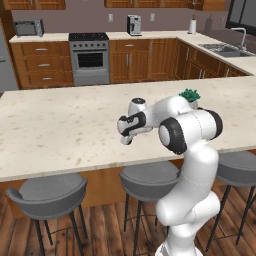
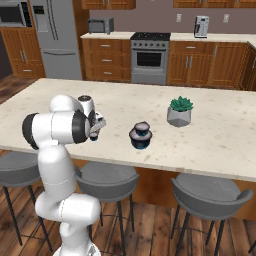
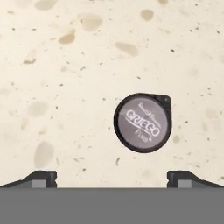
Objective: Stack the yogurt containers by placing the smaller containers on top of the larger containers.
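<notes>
Speckled cream island counter [image 2: 210, 135], wood cabinets and stove [image 2: 149, 56] behind, grey stools [image 2: 107, 180] along the near edge.

Hand view: one yogurt cup [image 3: 143, 122] seen from directly above, dark rim, pale grey lid printed "GRIEGO", small tab at one corner. Standing upright on bare counter, ahead of the gripper [image 3: 112, 178] and offset toward the right fingertip [image 3: 180, 178]; clear of both tips, not touched. Size grade cannot be told from this angle.

Right base view: stacked dark cups [image 2: 141, 135] near the counter's front edge, narrower cup seated on a wider one with bluish lower edge; potted plant [image 2: 179, 111] near, to their right.

Arm folded at the elbow, hand [image 1: 131, 125] held above the counter, pointing down. Fingers spread wide, holding nothing.
</notes>
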